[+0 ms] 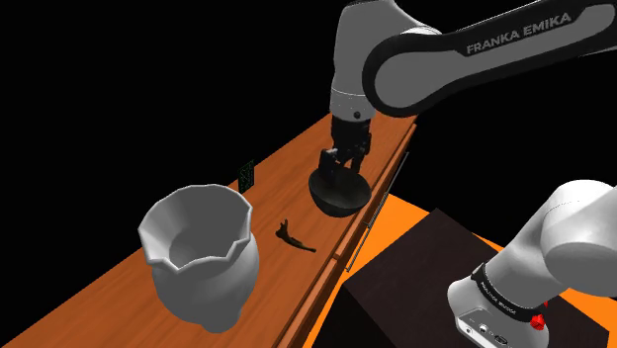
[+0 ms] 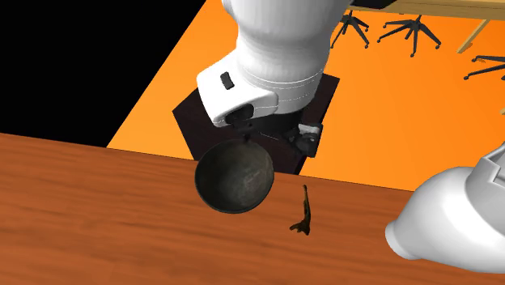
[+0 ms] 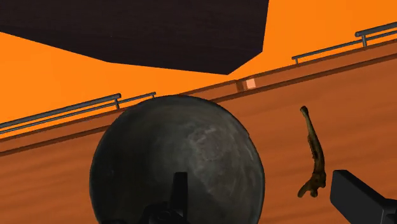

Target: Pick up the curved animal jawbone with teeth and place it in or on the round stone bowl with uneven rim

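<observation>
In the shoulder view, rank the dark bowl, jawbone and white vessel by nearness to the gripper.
1. Dark bowl, right under the gripper.
2. Jawbone, on the wooden top, down-left of the bowl.
3. White vessel, farthest, toward the view's lower left.

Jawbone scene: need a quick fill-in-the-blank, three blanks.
The jawbone lies ___ the bowl, not in it.
The gripper, above the bowl, is ___.
The vase is coloured ___.
Missing words: beside; open; white.
</observation>
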